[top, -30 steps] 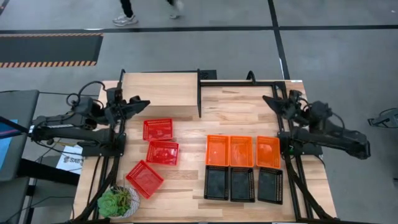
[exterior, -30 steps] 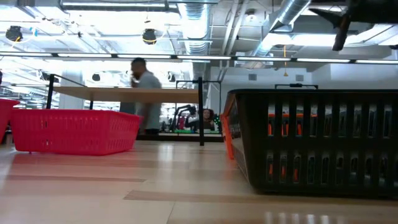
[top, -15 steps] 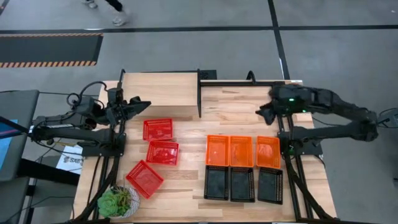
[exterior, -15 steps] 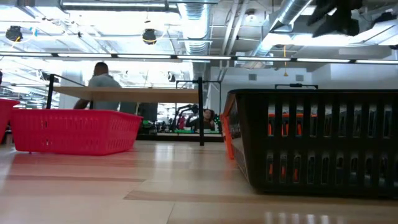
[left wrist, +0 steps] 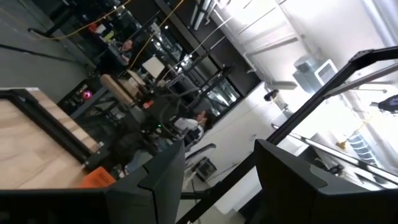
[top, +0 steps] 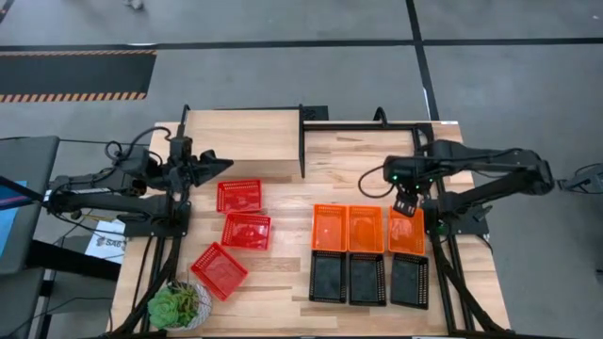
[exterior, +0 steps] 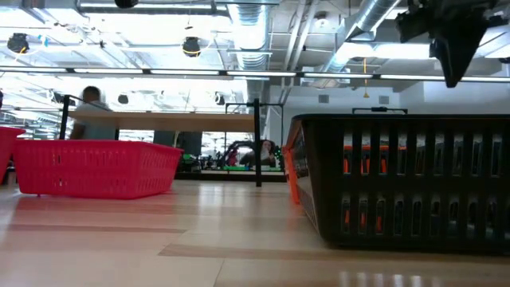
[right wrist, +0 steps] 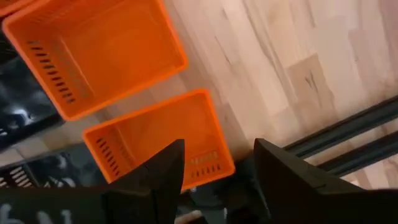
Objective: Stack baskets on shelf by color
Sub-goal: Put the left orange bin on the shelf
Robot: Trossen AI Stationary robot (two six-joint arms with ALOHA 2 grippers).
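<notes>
My right tool [top: 407,209] hung over the far edge of the rightmost orange basket [top: 406,230], its two fingers spread wide and gripping nothing; in the wrist view that basket's [right wrist: 155,140] mesh wall showed just past the fingers [right wrist: 158,174]. My left tool [top: 219,164] waited above the counter [top: 283,273] just beyond the red baskets, fingers [left wrist: 155,177] likewise wide apart and empty.

All nine baskets sat on the counter, none on the shelf [top: 240,135], which stood at the far left of the counter on its black frame. The three orange baskets [top: 367,229] lay side by side in a row, with the three black baskets [top: 367,279] in a matching row directly in front of them, touching or nearly so. The three red baskets [top: 240,231] lay loosely spaced on the left, the nearest one [top: 219,270] turned at an angle beside a green potted plant [top: 176,305] at the counter's corner. From counter height, a red basket [exterior: 92,167] and a black basket [exterior: 406,179] filled the foreground, and a person [exterior: 89,112] showed in the room beyond.
</notes>
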